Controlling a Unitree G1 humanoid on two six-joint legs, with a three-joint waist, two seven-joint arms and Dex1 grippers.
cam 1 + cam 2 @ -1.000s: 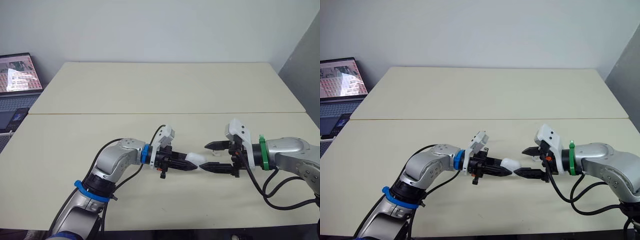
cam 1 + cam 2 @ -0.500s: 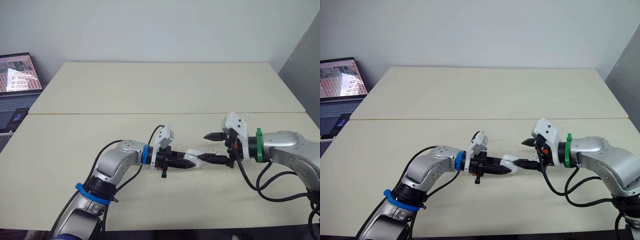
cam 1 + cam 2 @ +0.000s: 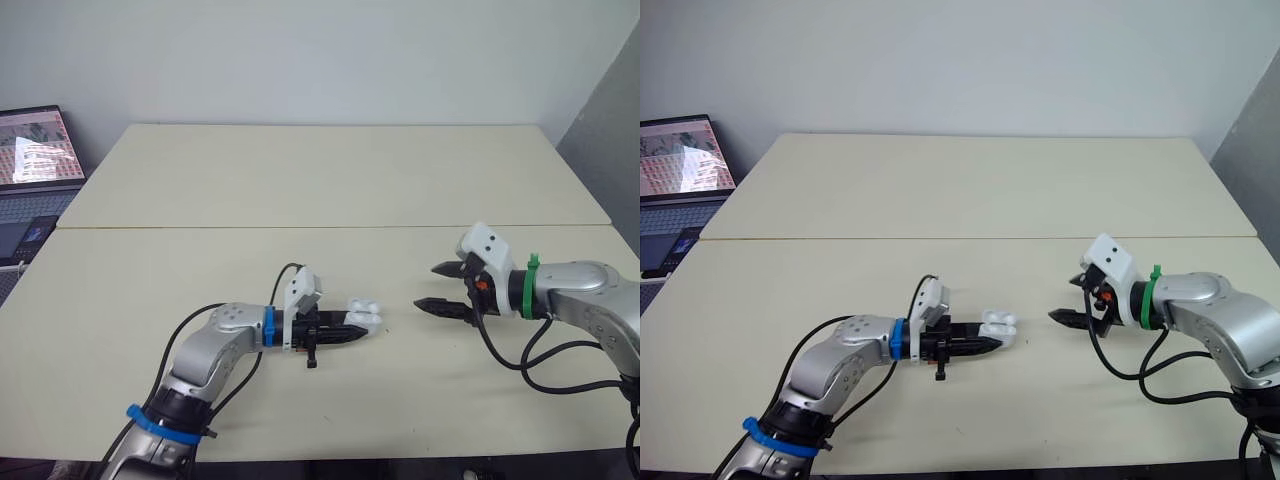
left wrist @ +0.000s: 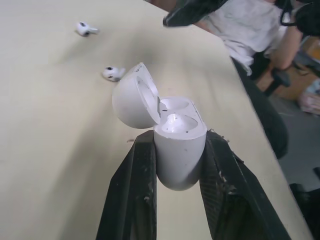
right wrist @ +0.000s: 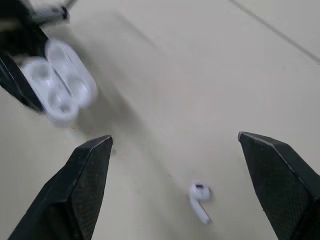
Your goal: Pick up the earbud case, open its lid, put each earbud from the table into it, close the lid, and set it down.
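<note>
Now we have the earbud case (image 3: 366, 315) clamped by its lower body in the left end effector (image 3: 352, 330), low over the near part of the surface (image 3: 300, 180), a little right of centre. Its lid (image 4: 134, 97) is swung back and both sockets are bare. The right end effector (image 3: 425, 286) hovers to the right, well apart from the case, with its two fingers spread wide and holding nothing. A first earbud (image 4: 113, 73) and a second earbud (image 4: 86, 28) lie loose on the surface to the right of the case. We judge the case light, hard and glossy, so it may slip or twist between the black fingers if pushed from above. The hold across its rounded flanks looks sound and leaves the opening free. The lid likely hangs on a small hinge and should not be levered. Each earbud is tiny, smooth and apt to skid, so we would pinch it across the bulb, leaving the stem free to drop into its socket
</note>
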